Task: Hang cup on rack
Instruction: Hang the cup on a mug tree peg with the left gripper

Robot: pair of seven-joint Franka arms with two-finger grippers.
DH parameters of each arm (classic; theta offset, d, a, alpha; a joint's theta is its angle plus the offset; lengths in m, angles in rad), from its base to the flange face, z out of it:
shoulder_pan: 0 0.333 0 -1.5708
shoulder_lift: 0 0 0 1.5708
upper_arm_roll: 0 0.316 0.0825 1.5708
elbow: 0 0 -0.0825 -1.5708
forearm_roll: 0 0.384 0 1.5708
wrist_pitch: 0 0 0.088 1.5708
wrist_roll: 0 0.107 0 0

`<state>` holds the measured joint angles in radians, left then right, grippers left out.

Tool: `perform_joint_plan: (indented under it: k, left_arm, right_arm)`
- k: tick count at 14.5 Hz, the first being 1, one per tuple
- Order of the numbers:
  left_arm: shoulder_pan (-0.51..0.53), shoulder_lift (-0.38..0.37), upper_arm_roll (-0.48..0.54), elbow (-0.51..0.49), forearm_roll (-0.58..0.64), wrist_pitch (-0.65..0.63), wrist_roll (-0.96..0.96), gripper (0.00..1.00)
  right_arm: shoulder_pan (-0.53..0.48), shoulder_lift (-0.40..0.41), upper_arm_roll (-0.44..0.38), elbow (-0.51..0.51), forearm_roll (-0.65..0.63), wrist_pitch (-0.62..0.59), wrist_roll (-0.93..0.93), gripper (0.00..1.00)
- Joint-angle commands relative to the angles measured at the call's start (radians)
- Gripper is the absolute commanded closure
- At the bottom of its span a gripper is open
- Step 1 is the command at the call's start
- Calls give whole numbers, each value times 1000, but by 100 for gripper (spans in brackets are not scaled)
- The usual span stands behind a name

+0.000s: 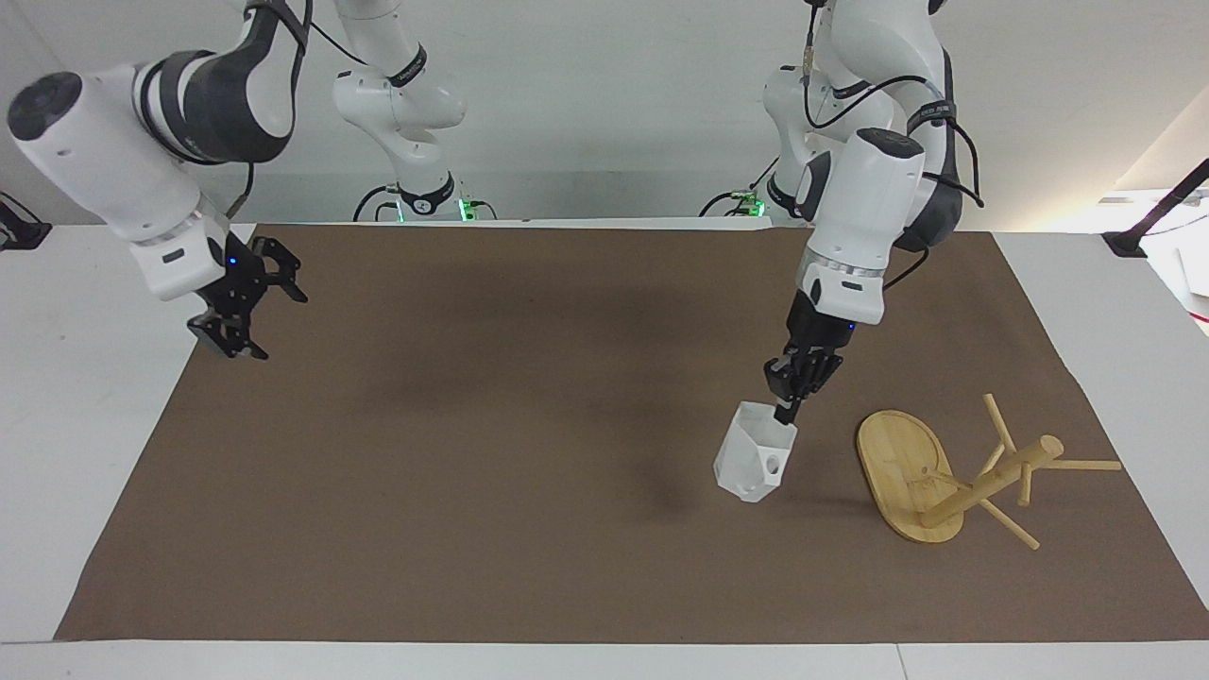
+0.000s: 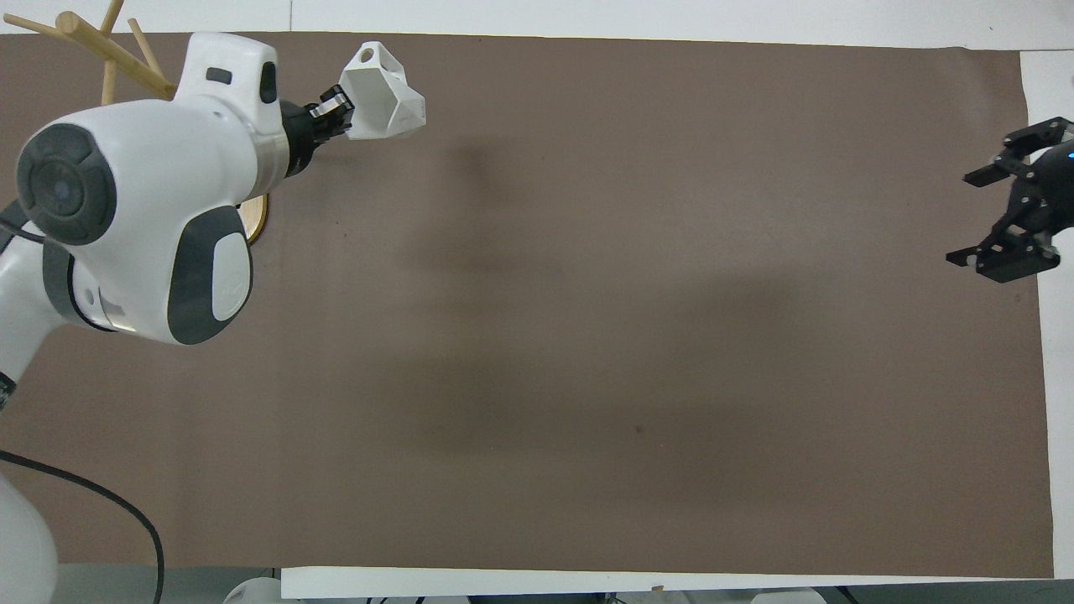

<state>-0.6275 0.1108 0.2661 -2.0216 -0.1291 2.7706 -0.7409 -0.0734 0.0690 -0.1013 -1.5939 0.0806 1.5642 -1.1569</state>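
Note:
The white faceted cup [image 1: 752, 462] hangs from my left gripper [image 1: 787, 413], which is shut on its rim, above the brown mat beside the rack. Its handle with the round hole faces the camera in the facing view. The cup also shows in the overhead view [image 2: 382, 95], held by my left gripper [image 2: 334, 111]. The bamboo rack [image 1: 954, 477] stands at the left arm's end of the mat, its post leaning and pegs sticking out; the overhead view shows its pegs [image 2: 101, 52], with the base mostly hidden by my left arm. My right gripper [image 1: 244, 308] is open and empty over the mat's edge at the right arm's end [image 2: 1011, 214].
A brown mat [image 1: 529, 491] covers most of the white table [image 1: 85, 397]. A black clamp stand [image 1: 1157, 212] sits at the table's corner near the left arm's base.

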Motion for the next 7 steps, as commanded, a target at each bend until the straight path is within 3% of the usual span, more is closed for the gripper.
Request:
perform_joint_plan:
  k: [1, 4, 7]
  left_arm:
    - [43, -94, -13, -239, 14, 316, 15, 100]
    - [77, -114, -13, -336, 14, 484, 14, 100]
    - [121, -132, -15, -384, 14, 498, 12, 100]
  right_arm:
    - [-17, 20, 14, 129, -82, -178, 312, 0]
    - [48, -55, -62, 112, -87, -184, 668, 0]
    - [87, -89, -78, 80, -94, -187, 905, 0]
